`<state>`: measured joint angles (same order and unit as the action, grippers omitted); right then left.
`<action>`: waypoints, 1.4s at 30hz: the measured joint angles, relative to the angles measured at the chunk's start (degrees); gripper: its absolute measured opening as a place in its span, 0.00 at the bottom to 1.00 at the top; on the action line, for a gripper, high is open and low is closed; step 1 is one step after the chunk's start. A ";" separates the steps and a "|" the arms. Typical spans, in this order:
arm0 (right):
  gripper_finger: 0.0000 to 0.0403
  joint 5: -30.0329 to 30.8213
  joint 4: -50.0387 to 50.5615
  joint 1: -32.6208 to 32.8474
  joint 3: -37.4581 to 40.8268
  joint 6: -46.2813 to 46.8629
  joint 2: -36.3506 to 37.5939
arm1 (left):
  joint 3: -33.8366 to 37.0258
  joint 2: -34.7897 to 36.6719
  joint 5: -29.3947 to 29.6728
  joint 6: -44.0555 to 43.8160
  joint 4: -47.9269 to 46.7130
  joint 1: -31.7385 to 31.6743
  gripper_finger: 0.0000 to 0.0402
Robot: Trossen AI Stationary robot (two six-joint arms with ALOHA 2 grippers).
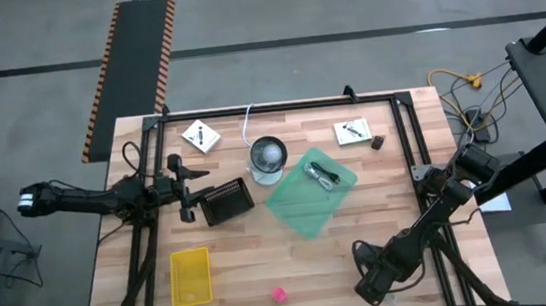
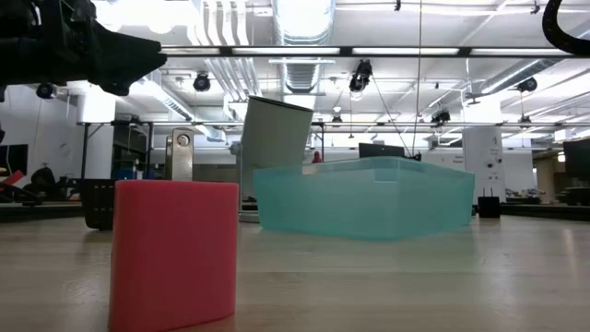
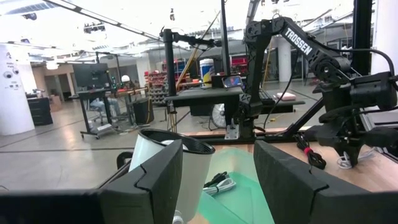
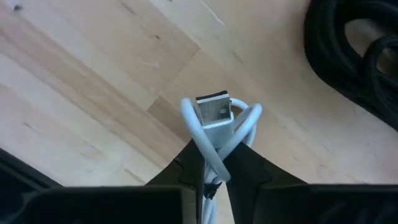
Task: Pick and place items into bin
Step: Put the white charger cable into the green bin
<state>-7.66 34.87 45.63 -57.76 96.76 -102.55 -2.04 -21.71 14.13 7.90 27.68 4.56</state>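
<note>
My right gripper [image 4: 214, 155] is low over the table's near right part [image 1: 371, 286], shut on a white coiled cable [image 4: 214, 121] with a USB plug. My left gripper [image 3: 217, 180] hangs open above the table's left side [image 1: 184, 187], beside a black mesh basket [image 1: 226, 203] and facing the grey cup [image 3: 163, 163]. The teal bin [image 1: 312, 191] at mid-table holds coiled cables [image 1: 324, 176]. Two white packets [image 1: 200, 136] [image 1: 352, 131] lie flat near the far edge. The small pink object [image 1: 279, 294] stands on the near edge and looms large in the low view [image 2: 175, 254]. My right gripper pinches the white cable's loops [image 4: 208, 163] between its two fingers, just behind the USB plug [image 4: 213, 112]. The fingers come from above, pointing down at the wood. The plug and two loops stick out past the fingertips. I cannot tell whether the cable is clear of the table.
A yellow mesh basket [image 1: 191, 276] sits near the table's near left. A small dark object [image 1: 378, 143] lies by the right packet, and a white cable [image 1: 247, 125] trails off the far edge. Black frame rails [image 1: 279, 107] border the table. Dark arm cables [image 4: 354, 56] run close to my right gripper.
</note>
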 joint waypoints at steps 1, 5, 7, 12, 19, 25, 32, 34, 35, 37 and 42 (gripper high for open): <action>0.09 0.33 -0.01 0.02 0.00 -0.82 0.03 | 0.00 0.00 0.00 0.00 0.01 0.02 0.45; 0.09 2.36 -0.64 -0.04 0.02 -4.00 0.06 | 0.00 0.00 -0.02 0.00 -0.02 0.01 0.45; 0.09 3.99 -1.67 -0.09 0.02 -5.87 0.06 | 0.00 0.00 0.00 0.00 -0.02 0.02 0.45; 0.08 12.85 -5.09 -0.23 0.09 -8.26 0.37 | 0.00 0.00 0.00 -0.03 0.02 0.01 0.45; 0.08 18.55 -10.24 -2.01 0.13 -20.47 2.12 | 0.04 0.02 0.00 -0.09 0.07 0.01 0.45; 0.08 18.76 -11.70 -4.96 0.11 -30.70 2.98 | 0.07 0.00 0.00 -0.13 -0.02 0.00 0.45; 0.08 14.62 -13.16 -9.51 0.11 -40.94 3.86 | 0.07 0.11 -0.02 -0.11 0.00 0.02 0.45; 0.08 12.83 -13.07 -10.85 0.11 -43.64 4.49 | 0.07 0.11 0.00 -0.11 0.07 0.00 0.45; 0.08 12.27 -13.12 -11.48 0.11 -44.86 4.75 | 0.07 0.07 -0.02 -0.07 0.07 0.02 0.45; 0.08 11.64 -12.92 -12.67 0.09 -47.43 5.64 | 0.07 0.07 -0.02 -0.07 0.04 0.00 0.45; 0.08 10.16 -12.85 -15.30 0.07 -53.93 8.06 | 0.09 0.00 -0.02 -0.04 -0.09 0.02 0.45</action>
<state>2.50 22.02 30.33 -57.69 42.83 -94.50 -1.96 -21.71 14.11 7.86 27.59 4.58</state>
